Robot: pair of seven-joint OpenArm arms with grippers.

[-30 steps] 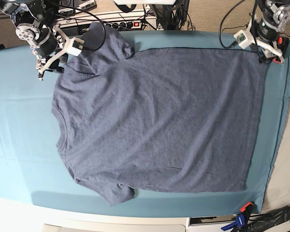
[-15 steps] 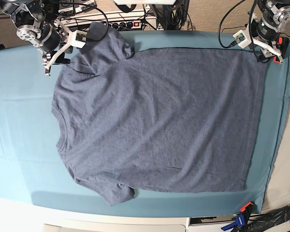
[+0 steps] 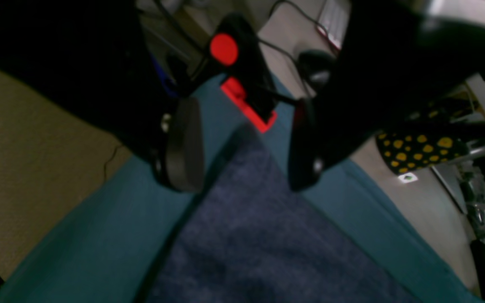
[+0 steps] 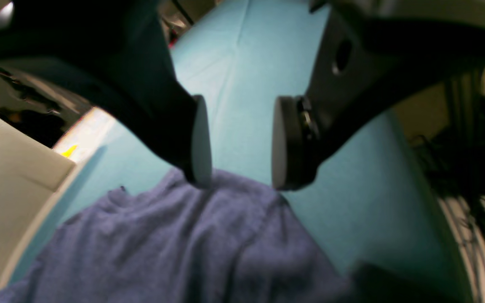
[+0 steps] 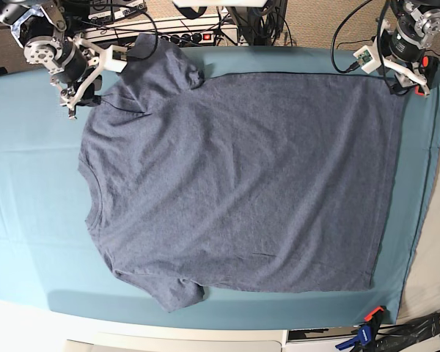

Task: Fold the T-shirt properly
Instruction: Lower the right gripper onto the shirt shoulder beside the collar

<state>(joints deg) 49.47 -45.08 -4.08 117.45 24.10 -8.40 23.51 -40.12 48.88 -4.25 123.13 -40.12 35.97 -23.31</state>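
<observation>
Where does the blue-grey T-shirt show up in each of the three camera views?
Base: the T-shirt lies spread flat across the middle, collar toward the picture's left.
Left wrist: a corner of it fills the lower middle, below the open left end effector.
Right wrist: bunched fabric at lower left, under the right end effector.
Shared landmark: the teal table cloth.

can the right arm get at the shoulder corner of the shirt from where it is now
Probably yes. The right gripper hangs open just past the T-shirt shoulder edge, with only bare teal table cloth between its pads and nothing lying on the fabric there.
</observation>
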